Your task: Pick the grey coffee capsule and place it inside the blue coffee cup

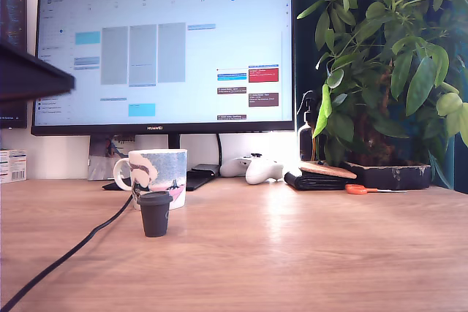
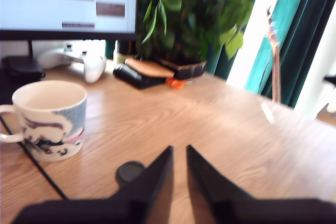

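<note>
The grey coffee capsule (image 1: 155, 213) stands on the wooden desk, rim up, just in front of the blue coffee cup (image 1: 157, 173), which is upright with its handle towards the exterior view's left. In the wrist view my gripper (image 2: 179, 148) hovers above the desk, its two dark fingers drawn together with only a thin slit between them and nothing held. The capsule (image 2: 128, 172) peeks out beside one finger, partly hidden by it. The cup (image 2: 50, 121) stands further off and looks empty. A dark blurred part of the arm (image 1: 29, 74) shows high at the exterior view's left.
A black cable (image 1: 73, 250) runs across the desk past the cup. Behind stand a monitor (image 1: 164, 49), a white game controller (image 1: 252, 168), a dark wallet with a cork coaster (image 1: 322, 175), orange scissors (image 1: 356, 189) and a potted plant (image 1: 387, 71).
</note>
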`<state>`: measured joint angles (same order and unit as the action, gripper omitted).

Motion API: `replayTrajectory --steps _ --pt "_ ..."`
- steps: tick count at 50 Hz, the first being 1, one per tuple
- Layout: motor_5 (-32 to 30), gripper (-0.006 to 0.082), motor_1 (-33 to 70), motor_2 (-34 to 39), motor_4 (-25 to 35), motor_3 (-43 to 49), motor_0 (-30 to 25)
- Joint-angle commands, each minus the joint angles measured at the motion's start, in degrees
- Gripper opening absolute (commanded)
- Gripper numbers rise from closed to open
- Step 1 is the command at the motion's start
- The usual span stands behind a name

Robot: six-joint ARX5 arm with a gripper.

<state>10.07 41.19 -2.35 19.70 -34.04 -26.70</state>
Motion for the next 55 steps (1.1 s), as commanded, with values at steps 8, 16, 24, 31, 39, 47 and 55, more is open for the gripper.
replayTrajectory --steps 8,16,24,31,39,47,55 --pt "-4.5 0.0672 14.0 -6.0 -0.7 -1.4 -0.4" --pt "-7.6 0.0672 25.4 -11.7 -0.5 -1.4 -1.1" --pt "-8.2 0.0672 35.3 -17.2 -0.4 -1.4 -1.2" --pt "-8.2 0.0676 41.9 -21.2 -1.0 0.1 -1.2" --pt "-8.6 0.0692 47.7 -25.5 -1.2 2.9 -1.2" --pt "-8.6 0.0690 52.3 -28.2 -2.4 4.4 -1.2" --pt "-9.2 0.0685 54.1 -29.6 -3.4 6.4 -1.2"
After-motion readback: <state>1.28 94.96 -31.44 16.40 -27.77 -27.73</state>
